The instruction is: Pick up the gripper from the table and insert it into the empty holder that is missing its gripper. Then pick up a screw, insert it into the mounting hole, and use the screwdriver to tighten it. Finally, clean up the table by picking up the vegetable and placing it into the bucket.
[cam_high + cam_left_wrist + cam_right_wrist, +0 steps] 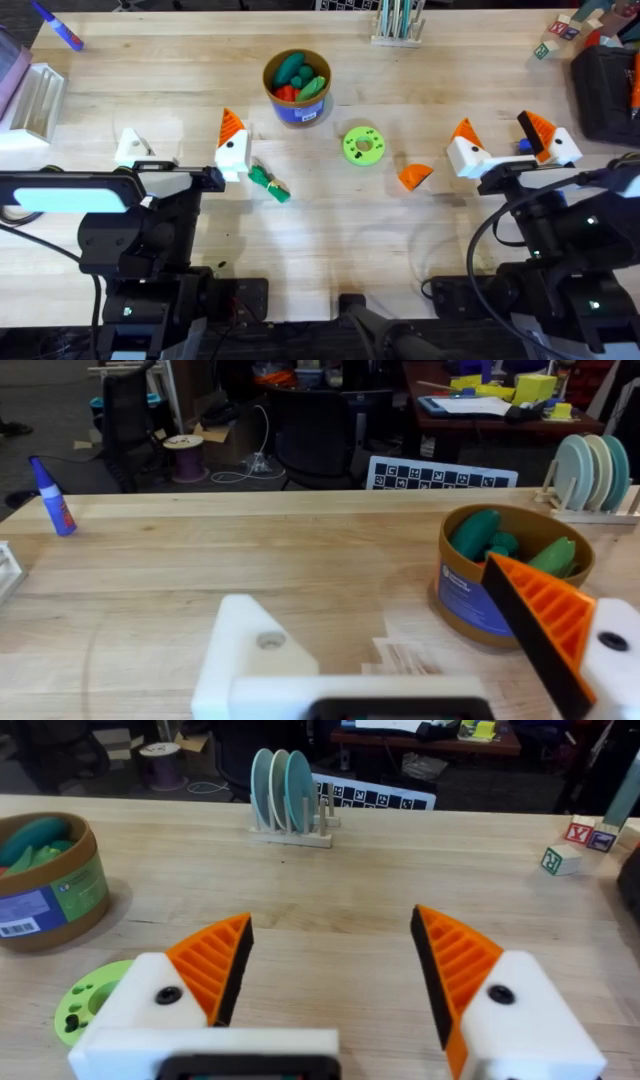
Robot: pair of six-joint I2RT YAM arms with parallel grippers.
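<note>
Landmark: green disc (363, 145), mid-table. The gripper (414, 176), a loose orange wedge, lies just right of the disc, nearer the arm bases. The bucket (297, 87) stands just beyond-left of the disc w/ toy veg inside. The vegetable (269, 183) lies left of the disc, by the left gripper (180, 150). That claw is wide open, holding nothing; its outer finger is the holder (132, 146), a bare white block. Right gripper (512, 142), right of the disc: 2 fingers spread wide, empty.
</note>
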